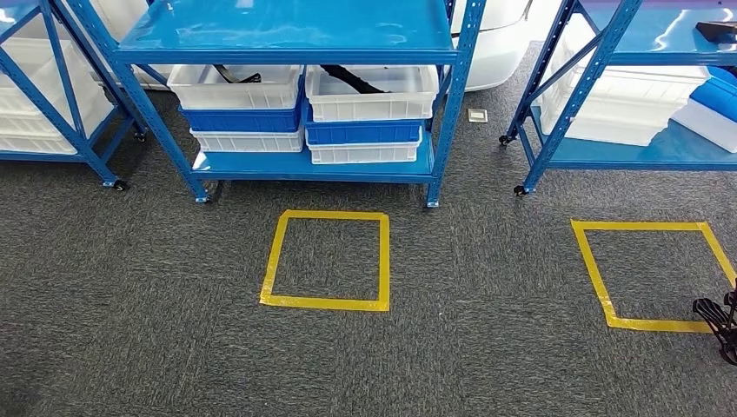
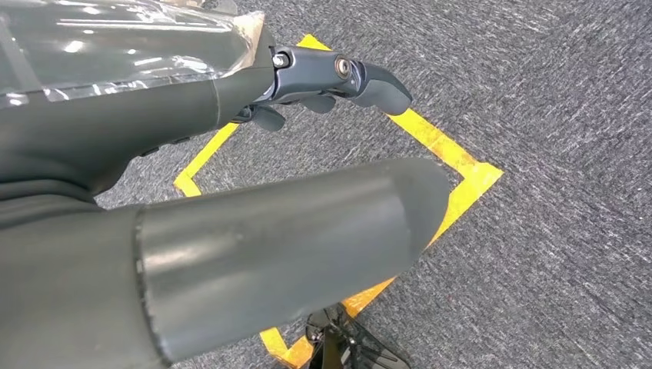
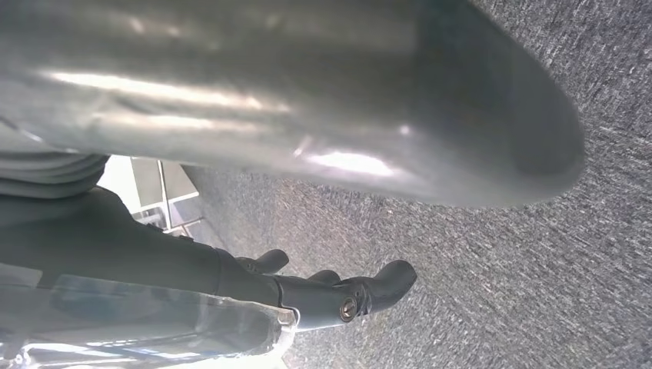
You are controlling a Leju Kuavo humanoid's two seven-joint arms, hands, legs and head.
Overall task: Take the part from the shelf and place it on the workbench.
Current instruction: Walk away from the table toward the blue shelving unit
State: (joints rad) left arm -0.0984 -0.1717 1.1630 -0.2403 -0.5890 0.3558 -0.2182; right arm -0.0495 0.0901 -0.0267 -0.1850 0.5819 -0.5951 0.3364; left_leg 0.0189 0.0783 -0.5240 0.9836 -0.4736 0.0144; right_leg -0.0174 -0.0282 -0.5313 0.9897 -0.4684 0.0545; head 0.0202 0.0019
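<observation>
A yellow tape square (image 1: 326, 261) lies on the grey carpet (image 1: 156, 330). A second tape square (image 1: 654, 274) sits well apart to its right. Beyond it, near a white car (image 1: 500, 39), a small pale plate (image 1: 477, 115) rests on the carpet.

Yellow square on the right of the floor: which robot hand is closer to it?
Left, probably. The left robot hand hangs by the yellow square; the right robot hand hangs over carpet, how far off is unclear.

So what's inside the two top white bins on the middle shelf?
The left white bin holds a dark curved part; the right white bin holds a longer black part. The shelf board above hides the bins' rear portions.
</observation>
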